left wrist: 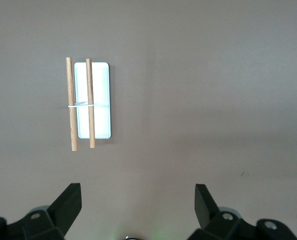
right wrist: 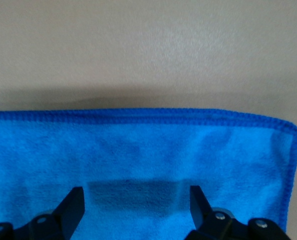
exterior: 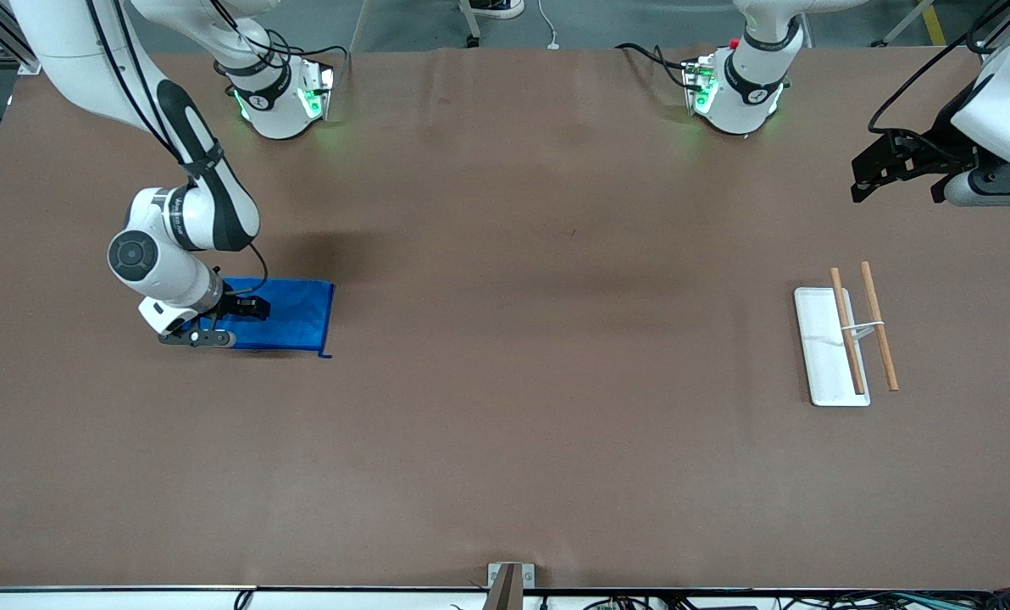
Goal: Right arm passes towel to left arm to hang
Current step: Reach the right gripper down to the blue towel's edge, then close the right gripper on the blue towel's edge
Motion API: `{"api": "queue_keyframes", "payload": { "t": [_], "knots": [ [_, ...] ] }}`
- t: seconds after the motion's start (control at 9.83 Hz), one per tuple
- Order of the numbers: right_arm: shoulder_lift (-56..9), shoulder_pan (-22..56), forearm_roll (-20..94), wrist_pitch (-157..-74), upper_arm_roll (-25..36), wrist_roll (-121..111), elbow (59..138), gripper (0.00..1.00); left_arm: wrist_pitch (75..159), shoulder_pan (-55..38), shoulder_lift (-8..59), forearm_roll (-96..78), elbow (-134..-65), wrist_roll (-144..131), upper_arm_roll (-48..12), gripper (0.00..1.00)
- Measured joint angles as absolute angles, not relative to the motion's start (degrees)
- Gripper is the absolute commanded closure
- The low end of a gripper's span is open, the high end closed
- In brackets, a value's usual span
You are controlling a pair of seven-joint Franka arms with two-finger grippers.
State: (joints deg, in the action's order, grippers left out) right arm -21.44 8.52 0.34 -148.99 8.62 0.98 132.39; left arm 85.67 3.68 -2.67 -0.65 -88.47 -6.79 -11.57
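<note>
Front view: the towel (exterior: 289, 315) lies flat on the table (exterior: 505, 440) toward the right arm's end. The right gripper (exterior: 232, 322) sits low over the towel's edge farthest from the rack, its arm covering that part of the cloth. A small loop shows at the towel's corner nearest the camera. The left gripper (exterior: 874, 180) waits up in the air at the left arm's end, over bare table, with nothing in it. The hanging rack (exterior: 848, 339), two wooden rods over a white base, stands well apart from the towel, so you have a long carry ahead.

Left wrist view: left gripper (left wrist: 137, 200) spread wide, empty; rack (left wrist: 88, 102) below it, with bare table between.

Right wrist view: right gripper (right wrist: 133, 202) fingers wide apart, straddling blue cloth (right wrist: 138, 150), nothing pinched yet. The stitched hem runs just ahead of the fingertips.

Step in hand, as I judge it, is the pick. Come down until both tips press the cloth, then close so that you gather a fold rather than skate over the surface. Take it near the hem so enough hangs free for the left claw to catch.

Nothing blocks the route. The risk is a thin pinch that slips on lifting.
</note>
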Motion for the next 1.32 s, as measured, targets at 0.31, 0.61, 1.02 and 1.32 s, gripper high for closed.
{"api": "queue_keyframes", "payload": {
  "t": [0.31, 0.61, 1.02, 1.32],
  "knots": [
    [-21.9, 7.81, 0.34, -149.2, 8.56, 0.91, 132.84, 0.83, 85.67, 3.67, -2.67, -0.65, -88.47, -6.79, -11.6, 0.0],
    [-21.72, 7.24, 0.34, -149.25, 8.21, 0.8, 132.68, 0.99, 85.67, 3.66, -2.66, -0.65, -88.47, -6.79, -11.61, 0.0],
    [-21.44, 7.03, 0.35, -149.0, 7.93, 0.79, 132.34, 0.99, 85.67, 3.65, -2.66, -0.65, -88.47, -6.79, -11.62, 0.0],
    [-19.72, 7.29, 6.48, -140.25, 6.49, 0.74, 127.88, 0.99, 85.67, 3.65, -2.66, -0.65, -88.47, -6.79, -11.62, 0.0]
  ]
}}
